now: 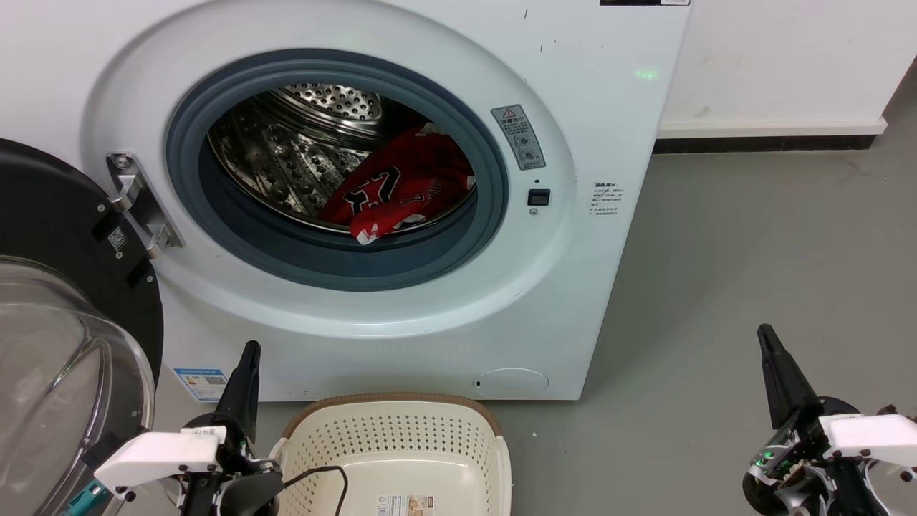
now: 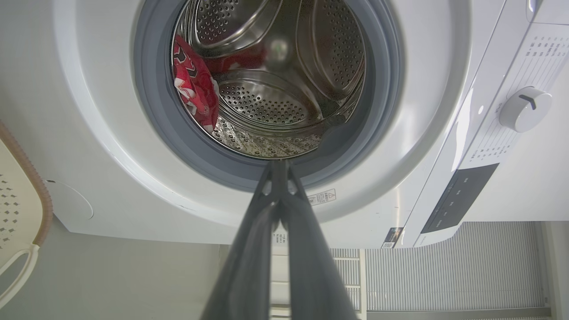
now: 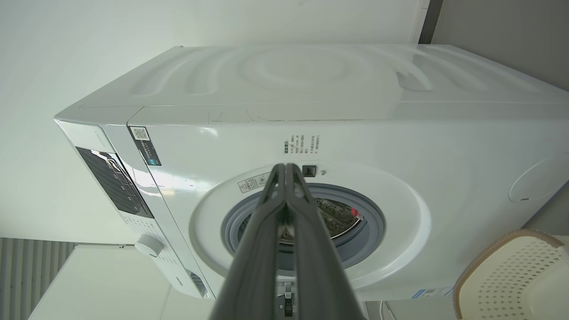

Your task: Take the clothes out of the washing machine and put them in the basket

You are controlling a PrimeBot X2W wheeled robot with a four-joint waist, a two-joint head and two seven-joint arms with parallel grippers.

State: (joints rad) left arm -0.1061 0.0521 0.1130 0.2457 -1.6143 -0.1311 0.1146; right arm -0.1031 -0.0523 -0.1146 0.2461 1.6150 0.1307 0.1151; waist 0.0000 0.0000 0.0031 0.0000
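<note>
Plainly, the left tool (image 1: 251, 348) and right tool (image 1: 766, 332) are each pressed together, empty.

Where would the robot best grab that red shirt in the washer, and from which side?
Probably the shirt by its bunched front fold at the lip of the drum. Come straight in through the porthole from the front; the rest lies deeper.
</note>
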